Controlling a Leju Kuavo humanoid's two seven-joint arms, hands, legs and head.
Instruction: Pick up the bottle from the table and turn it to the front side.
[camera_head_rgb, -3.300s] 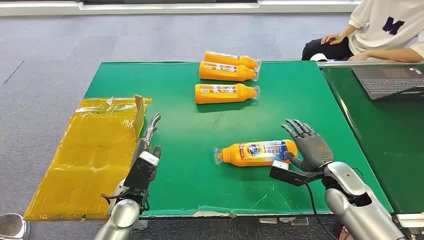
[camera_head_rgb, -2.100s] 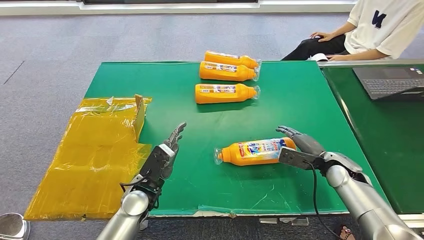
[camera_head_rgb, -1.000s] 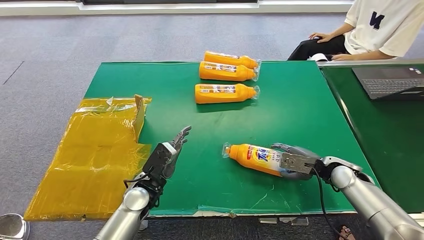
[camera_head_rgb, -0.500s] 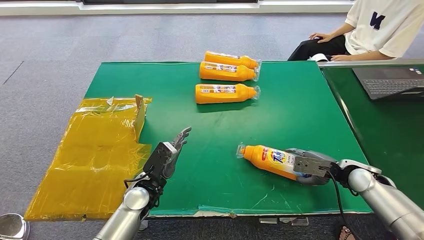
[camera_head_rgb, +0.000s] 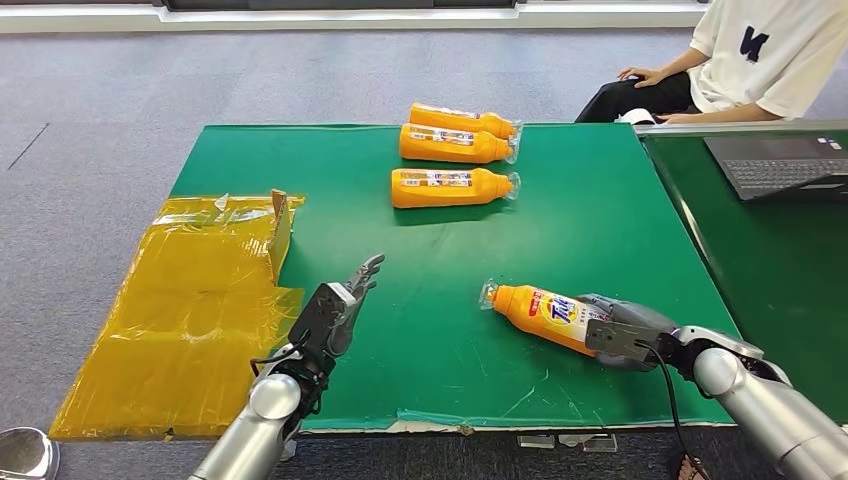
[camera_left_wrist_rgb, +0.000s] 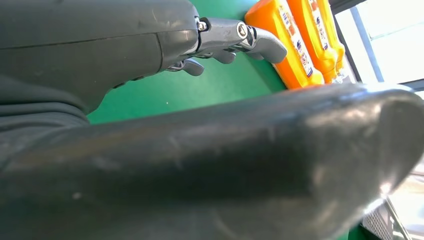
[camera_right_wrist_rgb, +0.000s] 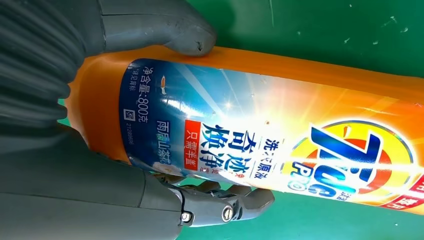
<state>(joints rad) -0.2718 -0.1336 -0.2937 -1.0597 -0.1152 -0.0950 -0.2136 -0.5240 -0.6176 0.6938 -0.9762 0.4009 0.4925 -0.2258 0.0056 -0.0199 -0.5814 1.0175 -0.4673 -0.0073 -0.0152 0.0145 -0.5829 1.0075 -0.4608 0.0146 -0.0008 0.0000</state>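
An orange bottle (camera_head_rgb: 542, 312) with a blue and yellow front label lies tilted over the near right of the green table (camera_head_rgb: 420, 250), cap toward the table's middle. My right hand (camera_head_rgb: 622, 333) grips its base end. Up close, the bottle (camera_right_wrist_rgb: 280, 135) shows its colourful label, with the thumb (camera_right_wrist_rgb: 165, 32) on one side and the fingers (camera_right_wrist_rgb: 215, 202) on the other. My left hand (camera_head_rgb: 335, 312) hovers over the near left part of the table with its fingers (camera_left_wrist_rgb: 235, 37) stretched out, holding nothing.
Three more orange bottles (camera_head_rgb: 452, 187) lie side by side at the far middle of the table, also seen as orange bottles (camera_left_wrist_rgb: 295, 40). A flattened yellow box (camera_head_rgb: 190, 310) lies at the left. A person (camera_head_rgb: 740, 60) sits at the far right by a laptop (camera_head_rgb: 780, 165).
My right hand closed on the bottle's base and swung it right and toward me, cap now angled to the far left, front label up. My left hand sank and moved right, then held still.
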